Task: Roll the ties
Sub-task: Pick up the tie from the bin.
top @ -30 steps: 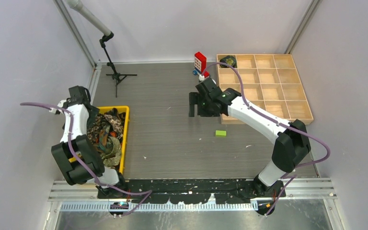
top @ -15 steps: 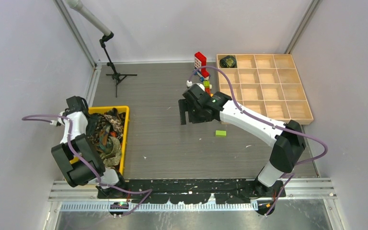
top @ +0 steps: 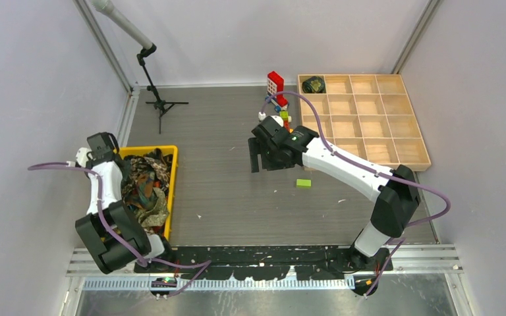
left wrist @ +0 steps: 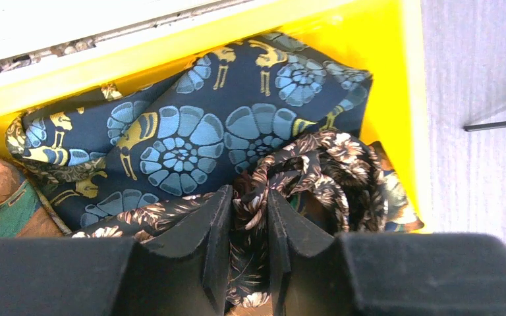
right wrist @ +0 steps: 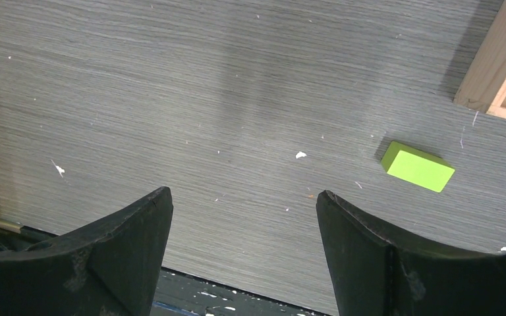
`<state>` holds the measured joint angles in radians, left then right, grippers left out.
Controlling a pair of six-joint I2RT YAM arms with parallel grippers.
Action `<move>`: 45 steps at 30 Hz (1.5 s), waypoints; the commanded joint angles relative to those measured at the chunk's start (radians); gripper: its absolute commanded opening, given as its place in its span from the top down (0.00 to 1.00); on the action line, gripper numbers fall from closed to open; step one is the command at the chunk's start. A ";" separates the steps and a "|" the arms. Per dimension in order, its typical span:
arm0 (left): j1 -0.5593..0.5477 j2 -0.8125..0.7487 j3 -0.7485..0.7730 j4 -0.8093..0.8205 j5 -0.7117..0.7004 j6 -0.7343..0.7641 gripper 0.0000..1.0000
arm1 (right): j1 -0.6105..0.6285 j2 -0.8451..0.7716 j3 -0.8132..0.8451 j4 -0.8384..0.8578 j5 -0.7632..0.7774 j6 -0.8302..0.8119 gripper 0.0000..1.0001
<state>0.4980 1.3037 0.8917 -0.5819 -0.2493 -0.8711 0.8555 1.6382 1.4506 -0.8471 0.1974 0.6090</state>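
My left tool (left wrist: pixel 249 197): closed to a narrow gap on a fold of the brown floral tie (left wrist: pixel 316 164); cloth fills the space between the two pads.
My right tool (right wrist: pixel 244 197): wide open and gripping nothing, hanging over bare surface (right wrist: pixel 237 79) near the middle.
Where the ties are: heaped in the yellow bin (left wrist: pixel 402 99) at the left edge of the surface, towards the near-left corner; one rolled tie (top: pixel 313 84) sits in the far-left compartment of the wooden tray (top: pixel 428 158) at the far-right corner.
Deciding relation: the pinched fold lies straight ahead of my left pads, and the rest of that tie bunches to one side of them, against the bin wall that borders the open surface.
Long axis: I cannot tell; the tie is crumpled and looped, with no straight run showing.
What lies under it: the blue tie (left wrist: pixel 191 131), spread along the bin's left side wall and touching the brown one.
Nearer arm: the left, already in the bin; the right is well apart, with the green block (right wrist: pixel 417 166) beside it.
Next move, as I judge it: lift up and across towards the middle, so the length can pull free.
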 commanded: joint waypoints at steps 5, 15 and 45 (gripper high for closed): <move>0.004 -0.084 0.097 -0.007 0.023 0.035 0.80 | 0.008 -0.022 0.058 -0.014 0.024 0.017 0.16; 0.003 -0.127 0.150 -0.009 0.178 0.029 1.00 | 0.009 -0.031 0.060 -0.021 0.044 0.023 0.16; -0.889 -0.116 0.433 0.078 0.458 -0.014 1.00 | 0.007 -0.645 -0.116 -0.041 0.661 0.129 0.17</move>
<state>-0.2928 1.1854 1.2701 -0.5888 0.1665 -0.8513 0.8600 1.0904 1.3441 -0.8692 0.7059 0.6922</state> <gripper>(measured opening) 0.034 0.834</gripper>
